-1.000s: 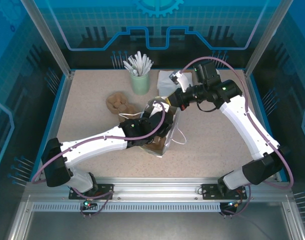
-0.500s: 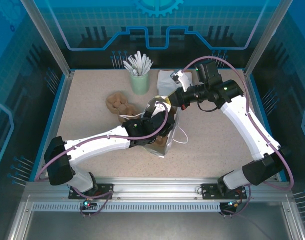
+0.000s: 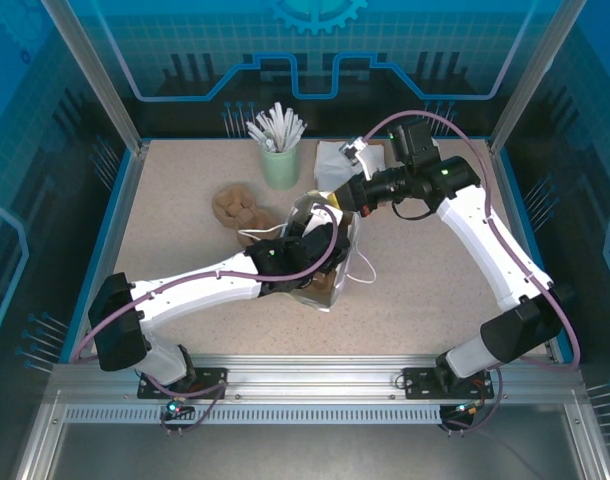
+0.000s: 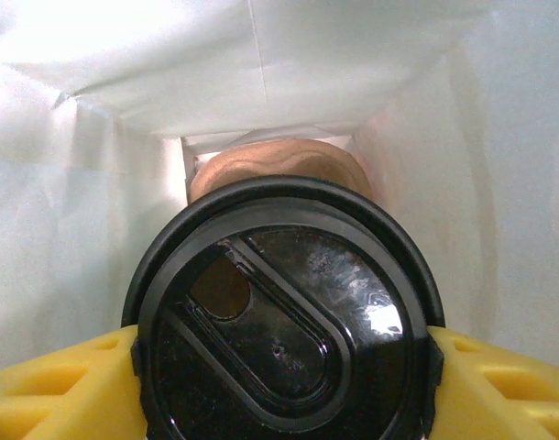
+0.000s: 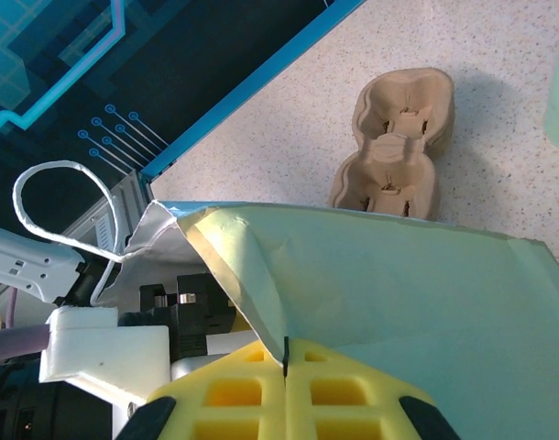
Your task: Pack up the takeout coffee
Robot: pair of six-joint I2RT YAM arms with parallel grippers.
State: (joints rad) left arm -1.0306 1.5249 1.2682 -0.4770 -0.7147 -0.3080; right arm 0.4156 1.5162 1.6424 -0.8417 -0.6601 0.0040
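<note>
Left tool (image 4: 279, 390) clamped across the takeout coffee (image 4: 279, 302), lid up, inside the paper bag (image 4: 87, 202); right tool (image 5: 286, 380) pinched together on the bag's rim, holding the mouth open.

Risks: bag walls stand close on both sides of the cup, so sideways drift could snag paper or tip it; the tan shape (image 4: 270, 165) beneath may give an uneven seat; a rim slipping free would collapse the mouth onto the left arm.

Clearance: straight down; little laterally.
</note>
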